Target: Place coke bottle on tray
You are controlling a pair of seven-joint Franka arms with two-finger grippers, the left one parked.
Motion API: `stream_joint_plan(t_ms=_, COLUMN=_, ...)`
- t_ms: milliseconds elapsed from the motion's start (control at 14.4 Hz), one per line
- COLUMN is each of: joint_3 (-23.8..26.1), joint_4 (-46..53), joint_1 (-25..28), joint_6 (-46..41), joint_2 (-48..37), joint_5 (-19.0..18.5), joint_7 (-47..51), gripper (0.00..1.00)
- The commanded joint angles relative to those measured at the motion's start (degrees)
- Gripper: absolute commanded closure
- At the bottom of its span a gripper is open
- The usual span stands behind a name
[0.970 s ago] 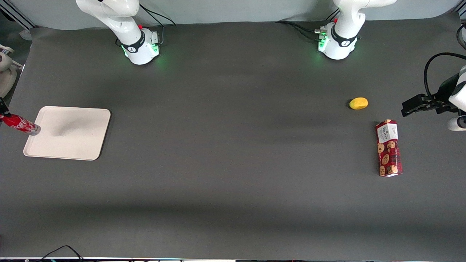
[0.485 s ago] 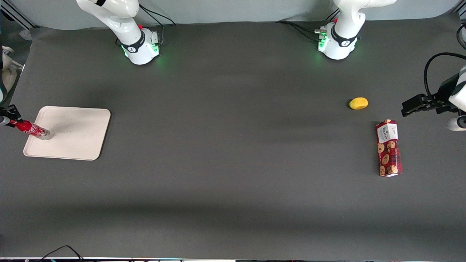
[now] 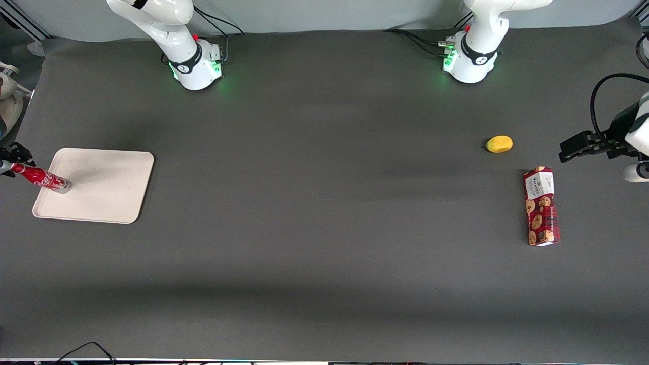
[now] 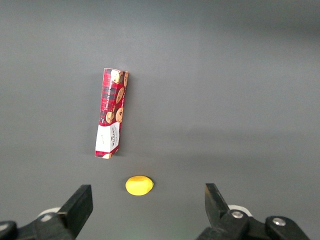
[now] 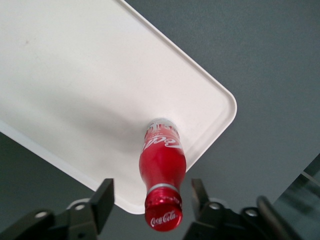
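The dark grey worktop [image 3: 324, 213] spreads wide under me, and nearly everything on it sits at one end or the other. At my end lies the tray [image 3: 101, 197], a flat beige-white rectangle with rounded corners and a low rim, resting flat on the worktop; from my wrist I see its pale floor and two rounded corners [image 5: 75, 75].

Toward the parked arm's end lies the red cookie box [image 3: 541, 206], flat on its long side, with a small yellow fruit [image 3: 499, 144] near it, a little farther from the front camera. The parked wrist camera shows the cookie box [image 4: 111, 120] and the yellow fruit [image 4: 139, 185] apart from each other.

The coke bottle [image 3: 40, 178] stands upright on the tray, its clear base on the tray floor close to the rim midway along a short side. Through my wrist camera I look down on the coke bottle [image 5: 162, 170], with its red cap nearest me and white script on the body.

My hand [image 5: 150, 200] hangs just above the bottle, at the edge of the front view [image 3: 12, 154]. Its fingers [image 5: 102, 197] are spread to either side of the cap with a gap on each side, holding nothing.
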Motion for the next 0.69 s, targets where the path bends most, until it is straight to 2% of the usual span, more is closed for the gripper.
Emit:
stream_joint_plan(t_ms=0, joint_3=-0.2, joint_4=1.6, joint_1=1.3, joint_6=-4.5, joint_2=-2.3, joint_5=1.7, joint_7=0.7, gripper=0.00)
stream_joint_plan(t_ms=347, joint_3=0.5, joint_4=4.1, joint_1=9.1, joint_6=-20.2, joint_2=-14.8, joint_5=-1.5, joint_7=13.9, gripper=0.00)
stream_joint_plan(t_ms=416, joint_3=1.1, joint_4=4.5, joint_1=10.6, joint_6=-24.1, joint_2=-17.3, joint_5=-3.6, joint_7=19.3, gripper=0.00)
stream_joint_plan(t_ms=485, joint_3=3.7, joint_4=5.1, joint_1=12.0, joint_6=-28.8, joint_2=-20.7, joint_5=-5.5, joint_7=26.3, gripper=0.00)
stream_joint_plan(t_ms=624, joint_3=12.0, joint_4=6.1, joint_1=12.3, joint_6=-37.1, joint_2=-26.5, joint_5=-6.0, joint_7=39.2, gripper=0.00)
